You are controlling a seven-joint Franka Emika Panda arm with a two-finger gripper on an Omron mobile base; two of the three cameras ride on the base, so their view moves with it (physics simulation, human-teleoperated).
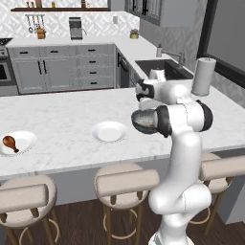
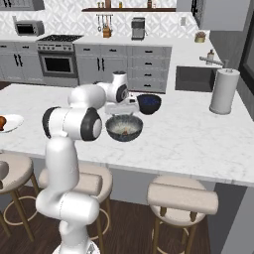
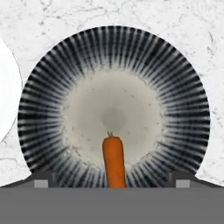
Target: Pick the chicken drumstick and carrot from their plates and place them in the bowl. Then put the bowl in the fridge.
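Observation:
My gripper (image 3: 113,180) hangs straight above the dark ribbed bowl (image 3: 113,109), open, its fingertips (image 3: 41,180) set wide apart. The orange carrot (image 3: 114,161) is loose between them over the bowl's pale inside, touching neither finger. In the right base view the bowl (image 2: 124,127) stands on the counter under the hand with an orange speck of carrot (image 2: 125,132) in it. The chicken drumstick (image 1: 9,142) lies on a white plate (image 1: 25,139) at the far left. A second plate (image 1: 109,131) sits bare beside the bowl (image 1: 143,119). The fridge is out of view.
A small glossy dark bowl (image 2: 149,103) stands just behind the ribbed one. A paper towel roll (image 2: 224,91) is upright near the sink (image 2: 194,78). Stools (image 1: 125,181) line the counter's near edge.

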